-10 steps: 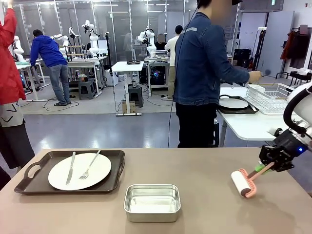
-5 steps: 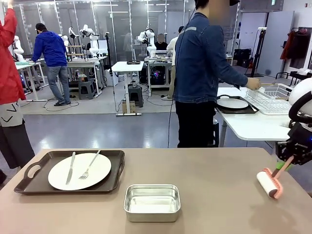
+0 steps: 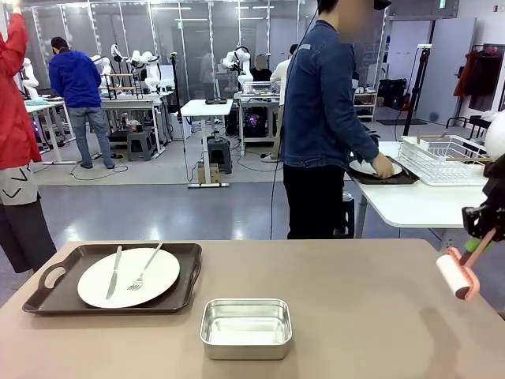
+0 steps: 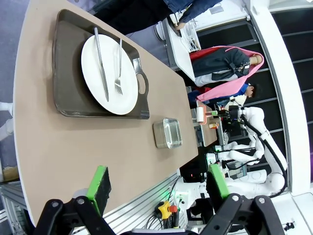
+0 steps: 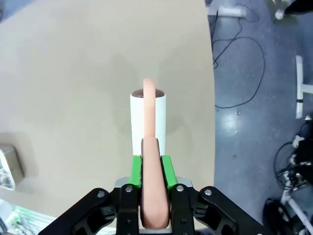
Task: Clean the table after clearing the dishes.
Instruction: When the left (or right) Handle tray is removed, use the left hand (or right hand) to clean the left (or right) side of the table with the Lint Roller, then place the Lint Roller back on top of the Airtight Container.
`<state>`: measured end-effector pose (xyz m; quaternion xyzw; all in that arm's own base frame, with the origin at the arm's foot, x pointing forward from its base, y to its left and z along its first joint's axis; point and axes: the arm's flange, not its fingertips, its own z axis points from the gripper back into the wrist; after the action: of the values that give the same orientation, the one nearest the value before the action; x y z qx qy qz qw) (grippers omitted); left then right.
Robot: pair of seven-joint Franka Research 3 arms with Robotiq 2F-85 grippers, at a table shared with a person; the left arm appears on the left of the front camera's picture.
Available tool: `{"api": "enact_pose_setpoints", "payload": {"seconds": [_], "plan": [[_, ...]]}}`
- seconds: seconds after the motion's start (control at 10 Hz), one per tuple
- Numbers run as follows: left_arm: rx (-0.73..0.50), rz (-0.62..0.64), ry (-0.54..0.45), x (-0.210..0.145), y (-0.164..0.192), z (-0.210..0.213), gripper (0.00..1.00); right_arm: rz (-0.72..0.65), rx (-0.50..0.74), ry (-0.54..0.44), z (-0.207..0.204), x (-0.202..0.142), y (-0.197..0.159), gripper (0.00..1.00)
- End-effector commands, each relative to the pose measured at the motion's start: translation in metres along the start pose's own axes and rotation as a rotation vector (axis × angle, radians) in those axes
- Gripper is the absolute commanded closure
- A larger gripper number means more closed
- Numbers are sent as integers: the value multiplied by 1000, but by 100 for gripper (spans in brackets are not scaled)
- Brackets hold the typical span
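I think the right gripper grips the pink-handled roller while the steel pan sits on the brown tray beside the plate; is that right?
Not quite: the steel pan sits on the bare table, off the brown tray, as the front view shows. The right gripper does grip the pink-handled roller.

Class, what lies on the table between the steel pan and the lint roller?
Only bare table, as the front view shows, from steel pan to lint roller.
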<state>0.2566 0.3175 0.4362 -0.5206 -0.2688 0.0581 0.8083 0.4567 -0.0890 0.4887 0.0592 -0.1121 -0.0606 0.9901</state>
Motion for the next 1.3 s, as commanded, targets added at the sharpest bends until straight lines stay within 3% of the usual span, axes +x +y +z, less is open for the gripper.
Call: {"api": "enact_pose_setpoints", "payload": {"seconds": [0.0,0.1,1.2], "plan": [[-11,-8,-10,-1,-1,3,0,-2,-27,-15,7,-8,20,79],[-11,-8,-10,-1,-1,3,0,0,0,0,0,0,0,79],[-11,-8,-10,-1,-1,3,0,0,0,0,0,0,0,79]]}}
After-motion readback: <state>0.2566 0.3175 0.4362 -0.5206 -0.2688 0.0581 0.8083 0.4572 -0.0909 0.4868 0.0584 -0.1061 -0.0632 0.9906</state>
